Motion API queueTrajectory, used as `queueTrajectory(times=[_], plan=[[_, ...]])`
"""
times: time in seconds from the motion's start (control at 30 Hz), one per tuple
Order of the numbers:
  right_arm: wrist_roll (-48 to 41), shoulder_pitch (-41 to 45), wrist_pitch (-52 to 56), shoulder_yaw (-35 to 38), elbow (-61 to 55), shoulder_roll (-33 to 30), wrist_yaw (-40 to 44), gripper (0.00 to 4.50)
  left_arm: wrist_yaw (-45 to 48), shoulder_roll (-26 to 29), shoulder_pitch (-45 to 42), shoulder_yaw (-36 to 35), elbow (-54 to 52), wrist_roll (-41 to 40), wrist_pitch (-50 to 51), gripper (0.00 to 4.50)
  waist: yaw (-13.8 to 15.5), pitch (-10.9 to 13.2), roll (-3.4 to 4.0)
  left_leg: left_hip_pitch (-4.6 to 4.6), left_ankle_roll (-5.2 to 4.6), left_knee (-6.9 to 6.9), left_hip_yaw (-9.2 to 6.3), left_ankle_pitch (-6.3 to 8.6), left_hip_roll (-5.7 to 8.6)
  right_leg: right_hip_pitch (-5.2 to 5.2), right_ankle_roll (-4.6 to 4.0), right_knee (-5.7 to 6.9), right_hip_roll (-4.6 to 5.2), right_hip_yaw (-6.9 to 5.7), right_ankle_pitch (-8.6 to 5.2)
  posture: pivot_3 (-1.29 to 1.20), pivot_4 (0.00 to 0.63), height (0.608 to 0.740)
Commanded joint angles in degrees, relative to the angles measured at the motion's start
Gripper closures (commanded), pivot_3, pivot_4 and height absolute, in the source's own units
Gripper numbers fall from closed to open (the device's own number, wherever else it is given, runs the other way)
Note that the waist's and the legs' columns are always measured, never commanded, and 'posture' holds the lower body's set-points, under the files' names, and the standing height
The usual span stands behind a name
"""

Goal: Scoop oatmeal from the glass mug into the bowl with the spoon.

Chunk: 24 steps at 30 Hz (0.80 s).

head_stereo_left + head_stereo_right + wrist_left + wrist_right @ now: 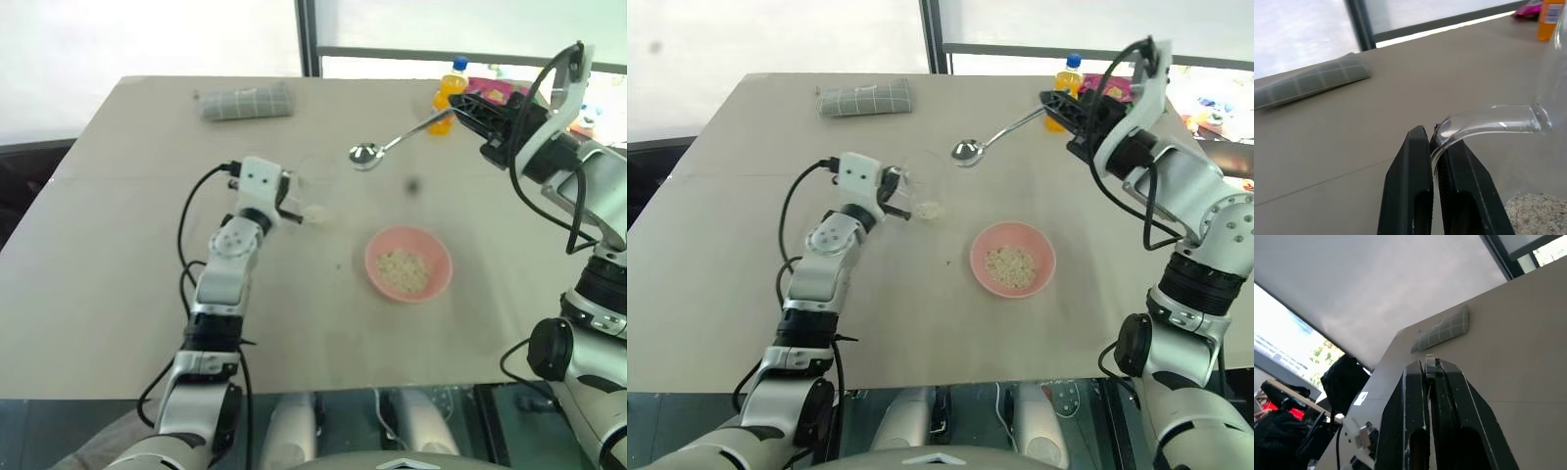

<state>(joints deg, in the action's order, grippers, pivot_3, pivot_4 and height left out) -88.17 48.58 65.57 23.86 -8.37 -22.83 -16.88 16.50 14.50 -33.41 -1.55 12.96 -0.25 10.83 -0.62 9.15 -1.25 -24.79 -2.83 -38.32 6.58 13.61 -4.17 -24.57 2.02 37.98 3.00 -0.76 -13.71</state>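
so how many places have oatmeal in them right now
2: pale flaky oatmeal in the round pink bowl, and a little in the bottom of the clear glass mug. The shiny silver spoon looks empty.

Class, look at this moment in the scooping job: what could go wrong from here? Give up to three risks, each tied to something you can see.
1. The left gripper pinches only the glass mug's thin handle; a nudge from the spoon might twist or tip the mug.
2. The right gripper holds the spoon by its handle end, so the spoon may wobble.
3. Little oatmeal remains in the mug, so scoops may come up nearly empty.
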Motion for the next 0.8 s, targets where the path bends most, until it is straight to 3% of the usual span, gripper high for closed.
queueTrajectory(times=[0.03,0.33,0.8], plan=[[0.2,2.6,-2.6,-2.4,-1.5,-1.0,0.3,4.5,2.3,-0.6,-1.9,2.1,3.5,0.0,-2.7,4.47,0.0,0.0,0.0,-0.01,0.0,0.0,0.0,0.0,0.0,0.0,0.0,0.0,0.0,0.0,0.0,0.0,0.15,0.74],[25.1,1.5,-7.8,-17.5,-5.2,-9.2,15.3,4.5,5.0,-1.0,-5.2,4.7,8.3,1.2,-6.7,4.47,0.4,0.0,-0.01,-0.04,-0.01,-0.01,0.0,0.0,0.03,0.0,0.02,-0.05,0.04,-0.02,0.0,0.0,0.15,0.74],[52.8,1.2,-19.1,-39.3,-7.1,-10.3,39.2,4.5,12.9,0.8,-9.1,7.1,15.8,2.0,-17.2,4.47,0.6,0.0,-0.01,-0.05,0.02,-0.02,-0.01,-0.01,0.02,-0.01,0.02,-0.06,0.02,-0.06,0.0,0.0,0.15,0.74]])
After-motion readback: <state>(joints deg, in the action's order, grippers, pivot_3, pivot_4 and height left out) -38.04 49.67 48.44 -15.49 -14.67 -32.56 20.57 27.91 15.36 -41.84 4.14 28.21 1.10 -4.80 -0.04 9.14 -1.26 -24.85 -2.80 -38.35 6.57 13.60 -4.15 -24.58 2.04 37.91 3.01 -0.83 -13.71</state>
